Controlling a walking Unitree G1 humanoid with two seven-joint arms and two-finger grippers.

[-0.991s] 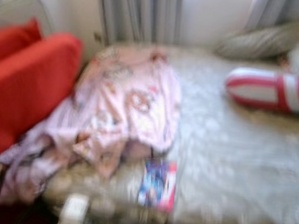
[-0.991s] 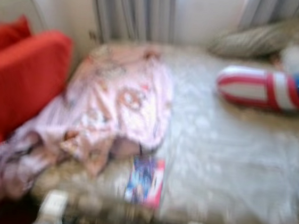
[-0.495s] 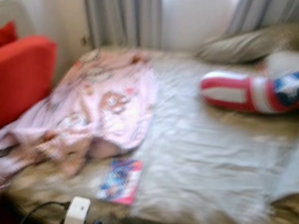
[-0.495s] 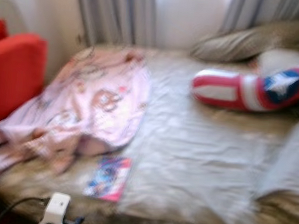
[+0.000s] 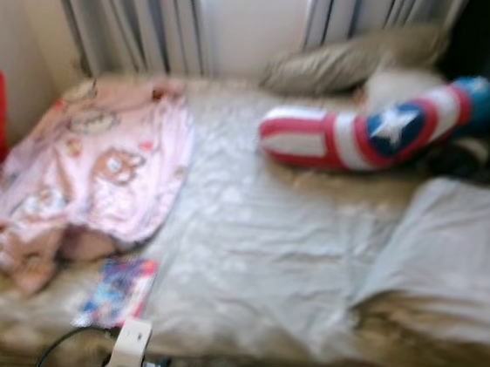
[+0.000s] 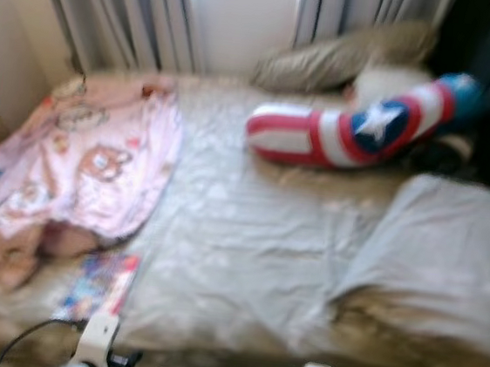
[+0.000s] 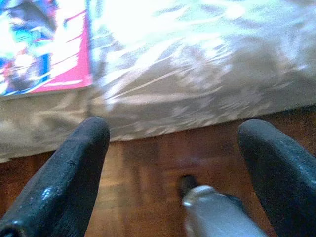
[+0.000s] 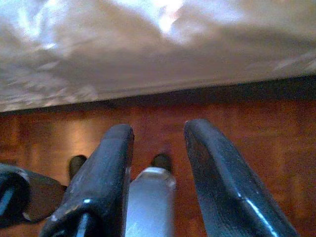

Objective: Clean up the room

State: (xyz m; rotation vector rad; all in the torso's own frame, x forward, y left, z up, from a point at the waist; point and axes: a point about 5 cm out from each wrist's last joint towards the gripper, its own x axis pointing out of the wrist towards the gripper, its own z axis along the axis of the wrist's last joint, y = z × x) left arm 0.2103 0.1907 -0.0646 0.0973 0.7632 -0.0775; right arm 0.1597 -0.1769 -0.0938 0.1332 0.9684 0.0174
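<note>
Bed: crumpled grey sheet, pink blanket bunched on its left side.
Book: flat at the bed's near edge, just beside the blanket.
Left tool: fingers apart, empty, low over the floor near the book.
Right tool: fingers apart, empty.
Advice: square up, let blur settle, then slide one finger under the book's overhanging edge.

Grey curtains flank bright window; bed below; wood floor.
</note>
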